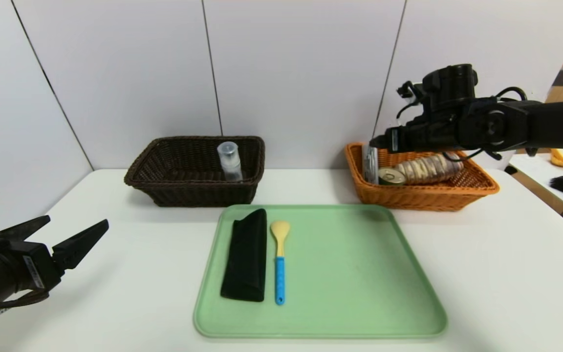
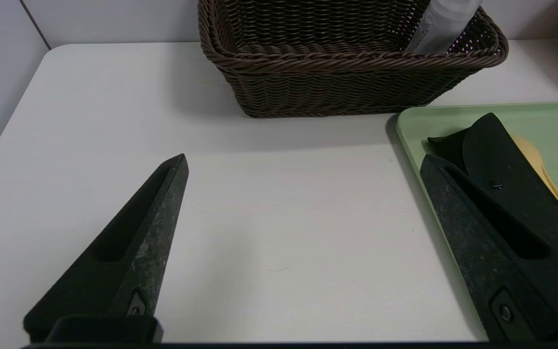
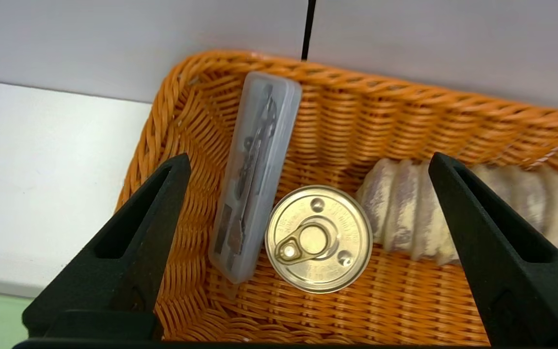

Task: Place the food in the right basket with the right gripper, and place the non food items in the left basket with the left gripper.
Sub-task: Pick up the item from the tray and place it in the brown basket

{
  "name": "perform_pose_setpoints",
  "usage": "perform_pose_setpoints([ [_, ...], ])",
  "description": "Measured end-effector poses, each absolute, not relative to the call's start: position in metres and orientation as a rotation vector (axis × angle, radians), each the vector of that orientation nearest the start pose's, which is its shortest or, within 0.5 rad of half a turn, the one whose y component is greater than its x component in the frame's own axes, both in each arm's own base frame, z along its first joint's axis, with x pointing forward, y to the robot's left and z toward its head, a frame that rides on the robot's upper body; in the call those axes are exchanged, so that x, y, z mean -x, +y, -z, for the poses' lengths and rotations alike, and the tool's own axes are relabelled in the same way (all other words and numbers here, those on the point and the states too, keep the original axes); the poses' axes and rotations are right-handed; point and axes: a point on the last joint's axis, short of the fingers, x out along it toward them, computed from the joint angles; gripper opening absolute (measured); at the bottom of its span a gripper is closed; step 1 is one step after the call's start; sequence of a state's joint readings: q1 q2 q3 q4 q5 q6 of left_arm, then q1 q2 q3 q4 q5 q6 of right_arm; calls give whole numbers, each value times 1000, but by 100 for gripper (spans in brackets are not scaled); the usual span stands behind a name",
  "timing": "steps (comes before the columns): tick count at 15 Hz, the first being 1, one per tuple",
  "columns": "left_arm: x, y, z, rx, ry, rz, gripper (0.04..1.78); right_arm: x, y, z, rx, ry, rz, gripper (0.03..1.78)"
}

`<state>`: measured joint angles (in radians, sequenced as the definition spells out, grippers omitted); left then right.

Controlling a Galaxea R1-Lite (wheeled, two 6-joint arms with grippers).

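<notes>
Head view: right gripper [image 1: 377, 143], jaws apart and empty, hangs over the orange basket [image 1: 477, 188], which holds a can [image 1: 391, 176], a wrapped roll [image 1: 430, 168] and a clear case [image 1: 370, 164]. Left gripper [image 1: 74, 232], also spread, waits left of the green tray [image 1: 359, 274], where a black pouch [image 1: 246, 254] and spoon [image 1: 279, 261] appear left for the brown basket [image 1: 164, 188], behind the tray.

Both arms matte black. Left gripper [image 1: 70, 231]: two long tapering wedge fingers, each with a recessed slot along its length and a small screw near the base; surfaces scuffed grey. White label on the wrist body, thin black cables looped beneath. Right gripper [image 3: 308, 167]: same wedge fingers, cleaner finish. Bulky black housing on the right wrist, round joint, black cables arching over it.
</notes>
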<state>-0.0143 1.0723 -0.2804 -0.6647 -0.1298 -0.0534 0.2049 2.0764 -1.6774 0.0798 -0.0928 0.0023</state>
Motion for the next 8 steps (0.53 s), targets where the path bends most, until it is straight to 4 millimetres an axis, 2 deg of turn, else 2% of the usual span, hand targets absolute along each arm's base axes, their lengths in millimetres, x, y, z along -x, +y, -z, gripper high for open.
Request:
perform_pose_setpoints([
  [8,-135,-5,-179,63,132,138,169,-432,93,-180,36,559,-107,169],
])
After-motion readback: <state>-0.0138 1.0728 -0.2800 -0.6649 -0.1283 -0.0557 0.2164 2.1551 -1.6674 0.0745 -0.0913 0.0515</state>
